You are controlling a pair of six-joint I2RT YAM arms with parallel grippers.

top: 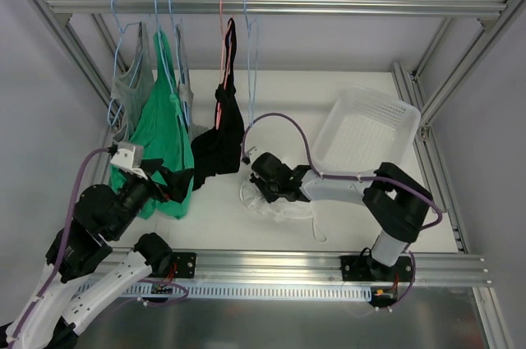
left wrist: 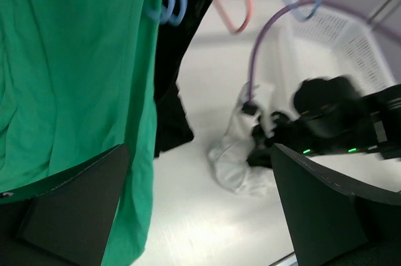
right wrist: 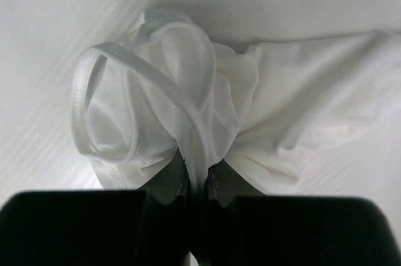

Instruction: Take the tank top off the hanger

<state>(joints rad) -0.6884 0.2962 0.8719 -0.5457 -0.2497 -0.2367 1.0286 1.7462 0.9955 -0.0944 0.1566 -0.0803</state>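
The white tank top (top: 279,201) lies crumpled on the table, off the hanger. My right gripper (top: 261,182) is shut on a bunch of its fabric; in the right wrist view the jaws (right wrist: 197,175) pinch a fold of the tank top (right wrist: 188,103), with a strap looping out to the left. The light-blue hanger (top: 250,61) hangs bare on the rail above it. My left gripper (top: 177,182) is open and empty, raised between the green top and the black garment. In the left wrist view (left wrist: 197,178) the tank top (left wrist: 241,153) lies ahead on the table.
On the rail hang a grey top (top: 131,78), a green top (top: 160,135) and a black garment (top: 220,140) on a salmon-pink hanger (top: 221,29). A white basket (top: 394,107) stands at the back right. Frame posts line both sides.
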